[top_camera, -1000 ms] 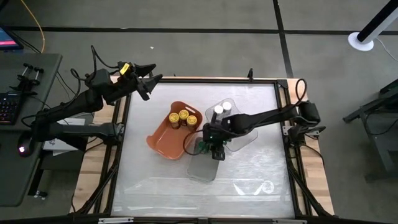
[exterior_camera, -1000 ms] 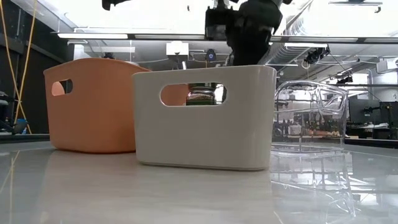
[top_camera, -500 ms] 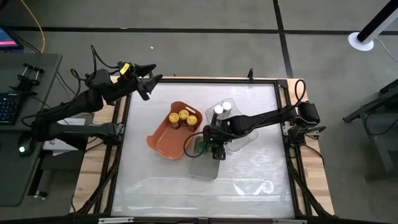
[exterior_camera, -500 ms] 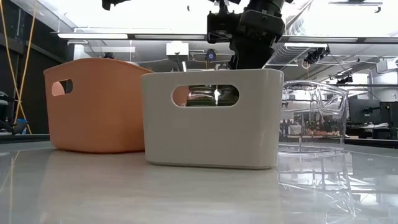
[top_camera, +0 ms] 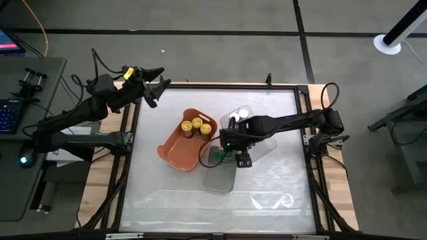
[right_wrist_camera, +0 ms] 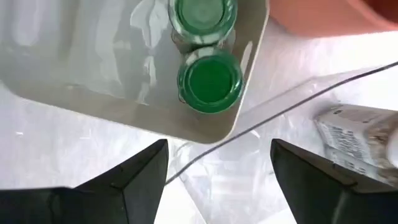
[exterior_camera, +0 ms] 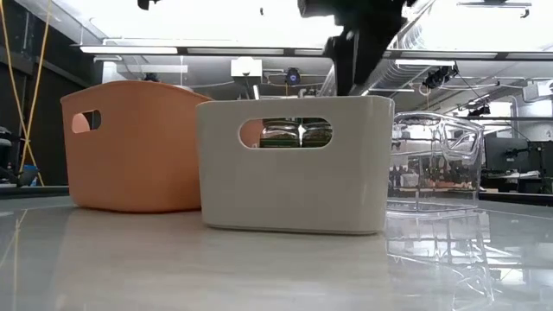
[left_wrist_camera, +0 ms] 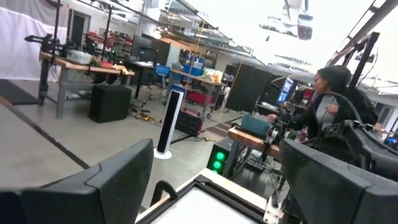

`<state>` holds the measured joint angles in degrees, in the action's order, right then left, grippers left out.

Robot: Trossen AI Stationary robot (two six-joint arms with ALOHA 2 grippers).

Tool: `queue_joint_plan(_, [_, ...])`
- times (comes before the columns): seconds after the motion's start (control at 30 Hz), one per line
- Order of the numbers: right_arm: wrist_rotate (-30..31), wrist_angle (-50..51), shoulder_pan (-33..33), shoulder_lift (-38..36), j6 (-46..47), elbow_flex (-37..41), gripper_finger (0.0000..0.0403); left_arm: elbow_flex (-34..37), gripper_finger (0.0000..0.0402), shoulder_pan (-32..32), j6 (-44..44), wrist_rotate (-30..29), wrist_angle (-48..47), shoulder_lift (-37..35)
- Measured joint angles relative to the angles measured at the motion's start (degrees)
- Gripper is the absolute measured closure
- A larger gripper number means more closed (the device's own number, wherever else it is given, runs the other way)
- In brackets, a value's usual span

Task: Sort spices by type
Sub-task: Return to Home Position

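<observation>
Two green-lidded spice jars (right_wrist_camera: pixel 209 79) stand upright side by side on the floor of the grey tray (top_camera: pixel 217 175), at its far end. In the low view they show through its handle hole (exterior_camera: pixel 298 134). Three yellow-lidded jars (top_camera: pixel 195 126) stand in the orange tray (top_camera: pixel 175 152). Two white-lidded jars (top_camera: pixel 237 117) are in the clear tray (top_camera: pixel 263 143). My right gripper (right_wrist_camera: pixel 217 180) hovers open above the grey tray's right rim (right_wrist_camera: pixel 205 132), holding nothing. My left gripper (top_camera: pixel 155 85) waits open beyond the table's far left corner.
The three trays crowd together in the table's middle, orange on the left, clear on the far right, grey nearest. A labelled jar (right_wrist_camera: pixel 357 134) shows through the clear tray's wall. Bare tabletop (top_camera: pixel 267 197) lies toward the near edge. A person sits in the room beyond (left_wrist_camera: pixel 329 106).
My right gripper has risen out of the grey tray and shifted a little toward the table's right, leaving a second green-lidded jar standing beside the first. In the low view the grey tray slid slightly sideways early in the second, then stayed still.
</observation>
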<state>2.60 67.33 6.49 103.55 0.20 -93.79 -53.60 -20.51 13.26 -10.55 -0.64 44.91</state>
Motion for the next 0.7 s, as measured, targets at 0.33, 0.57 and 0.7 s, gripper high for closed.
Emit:
queue_joint_plan(0.33, [1.2,0.7,-7.5,-6.2,3.5,0.1,0.0173,8.5,0.0124,3.8,5.8,8.6,2.9,-2.7])
queue_joint_plan(0.57, [1.3,-4.1,-15.8,-15.4,6.9,8.8,0.0320,31.2,0.0343,13.9,16.1,4.5,31.7,-6.0])
queue_joint_plan(0.7, [-1.9,-10.2,-19.2,-23.1,12.4,18.6,0.0389,41.5,0.0385,18.2,18.0,-1.9,44.9,-9.1])
